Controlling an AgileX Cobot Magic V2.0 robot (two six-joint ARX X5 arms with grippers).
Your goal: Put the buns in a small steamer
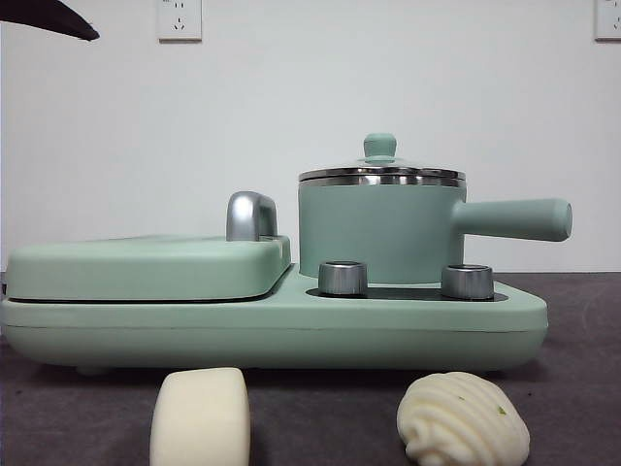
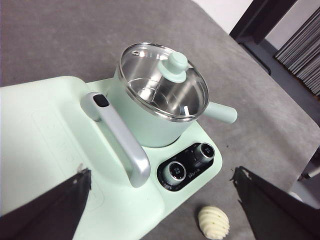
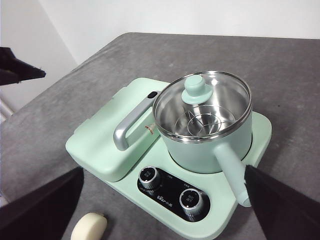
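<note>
Two buns lie on the grey table in front of the appliance: a smooth bun (image 1: 200,417) (image 3: 90,227) and a ridged bun (image 1: 463,420) (image 2: 214,222) with green specks. The small steamer (image 1: 378,233) (image 2: 162,97) (image 3: 202,120) stands on the appliance's hob, its glass lid (image 2: 165,80) closed and its handle (image 1: 514,218) pointing sideways. My left gripper (image 2: 161,172) hovers open high above the appliance, holding nothing. My right gripper (image 3: 162,171) is likewise open and empty, high above the knobs.
The mint-green appliance base (image 1: 417,316) carries two steel knobs (image 1: 343,278) and a closed flat griddle cover (image 1: 146,267) with a chrome handle (image 1: 250,216). A black arm tip (image 1: 49,17) shows at the top corner. The other arm's gripper (image 3: 17,67) appears in the right wrist view.
</note>
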